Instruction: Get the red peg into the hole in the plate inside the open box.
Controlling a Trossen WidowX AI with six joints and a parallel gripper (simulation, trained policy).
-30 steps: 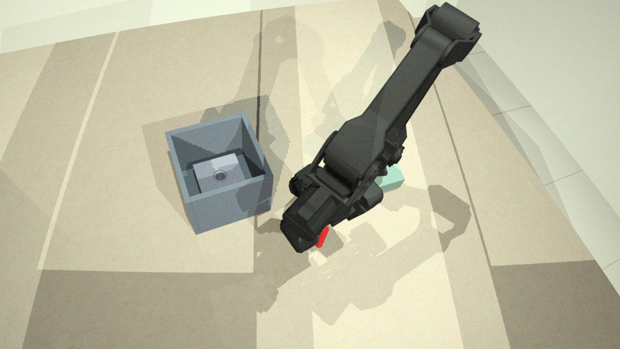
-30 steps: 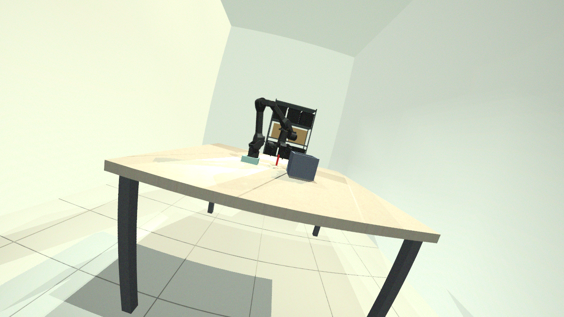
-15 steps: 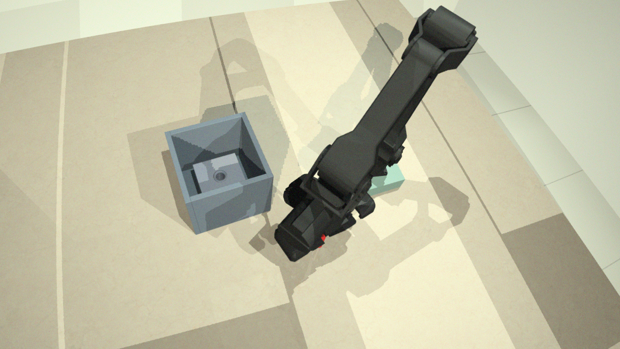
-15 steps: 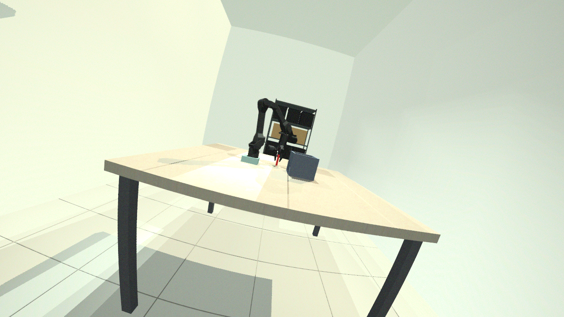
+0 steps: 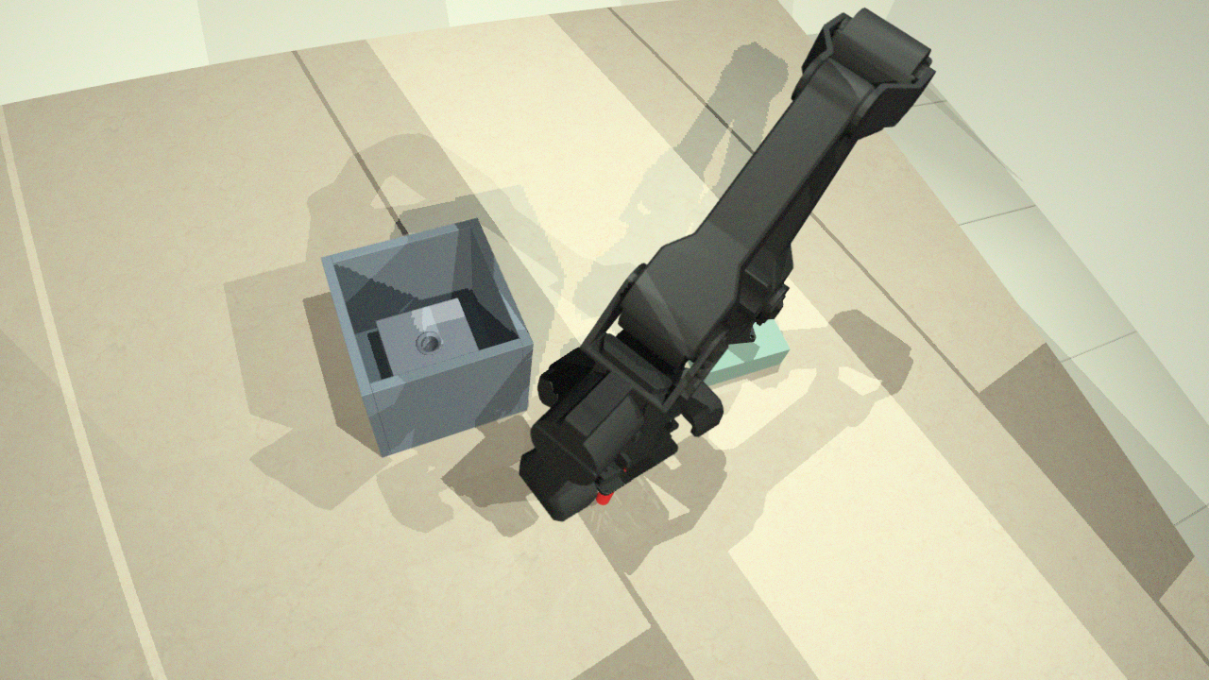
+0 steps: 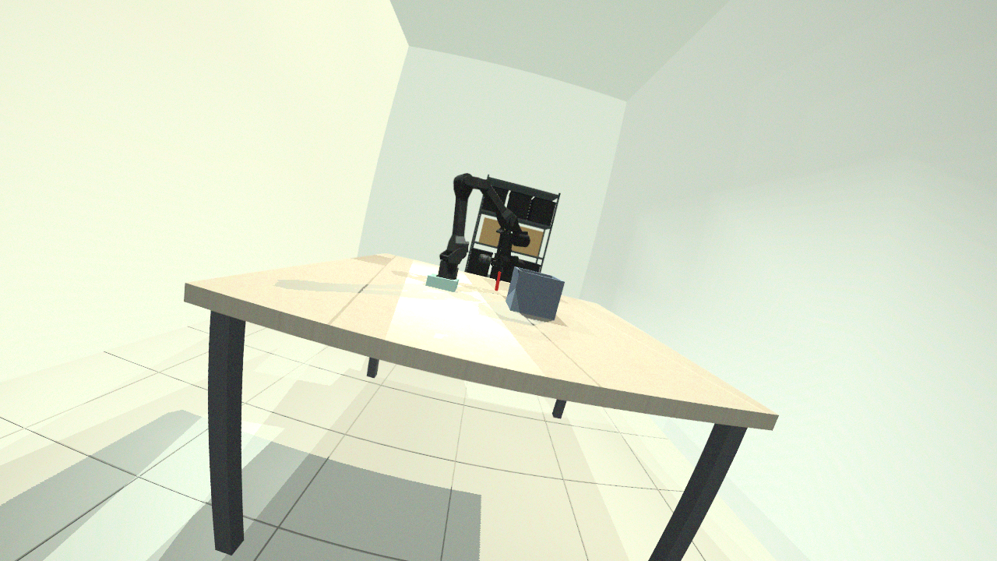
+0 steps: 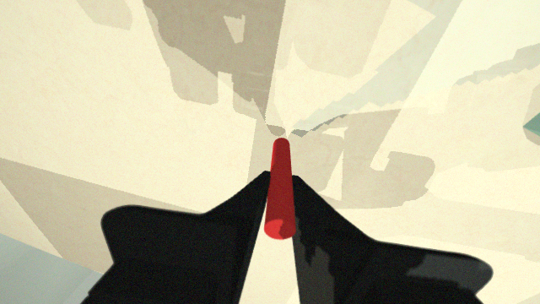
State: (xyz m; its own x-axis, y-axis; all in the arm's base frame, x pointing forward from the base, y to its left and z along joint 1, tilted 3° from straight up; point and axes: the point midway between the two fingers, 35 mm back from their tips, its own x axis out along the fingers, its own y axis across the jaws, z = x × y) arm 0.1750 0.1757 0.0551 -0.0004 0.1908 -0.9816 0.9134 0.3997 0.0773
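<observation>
Red peg (image 5: 604, 498) (image 6: 498, 280) (image 7: 280, 190), mostly hidden from above, plainly gripped in the wrist view by the narrowly parted pincer (image 7: 279, 179).

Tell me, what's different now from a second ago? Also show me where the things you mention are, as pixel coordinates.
The gripper (image 5: 610, 484) (image 6: 498, 273) (image 7: 279, 179) has closed on the red peg (image 5: 604, 498) (image 6: 498, 281) (image 7: 280, 186), which has shifted toward the lower left in the top view and stands straighter in the exterior view. The box (image 5: 456, 405) (image 6: 535, 296) hasn't moved.
</observation>
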